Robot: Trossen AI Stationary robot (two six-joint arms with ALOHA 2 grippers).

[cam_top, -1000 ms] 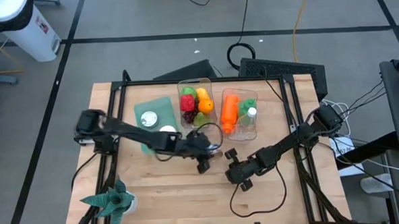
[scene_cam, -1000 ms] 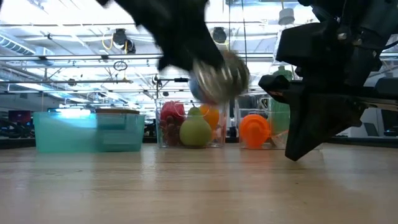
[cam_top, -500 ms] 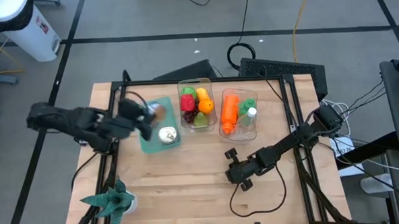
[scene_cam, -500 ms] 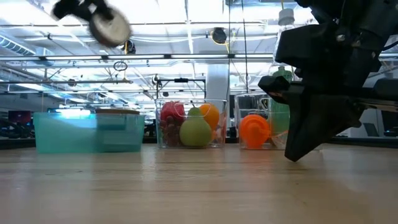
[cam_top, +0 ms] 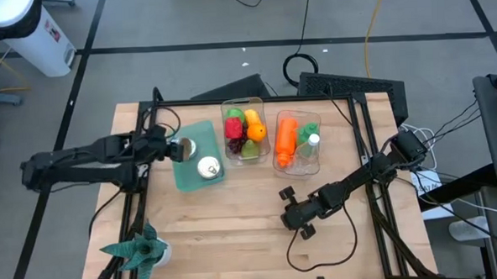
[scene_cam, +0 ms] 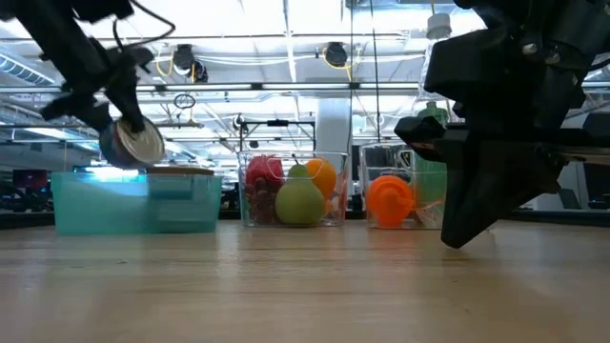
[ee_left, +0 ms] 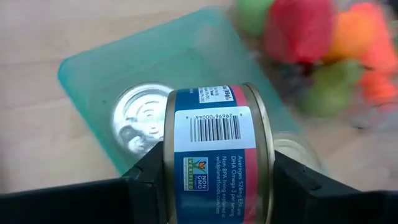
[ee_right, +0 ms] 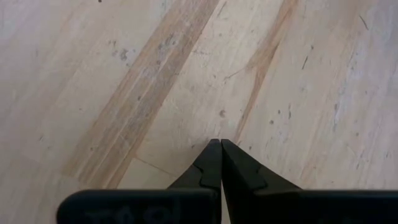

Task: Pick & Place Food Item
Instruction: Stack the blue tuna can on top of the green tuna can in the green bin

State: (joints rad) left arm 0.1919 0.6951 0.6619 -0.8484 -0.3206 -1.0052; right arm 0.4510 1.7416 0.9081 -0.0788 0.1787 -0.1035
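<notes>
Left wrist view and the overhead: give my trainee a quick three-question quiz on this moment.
1. True or false: the left gripper holds a round metal can with a blue and red label.
2. What lies below that can? A) teal plastic bin B) wooden tabletop
3. Fill in: the right gripper hangs above bare wood with its fingers ____.

Key: 1 true; 2 A; 3 shut.
</notes>
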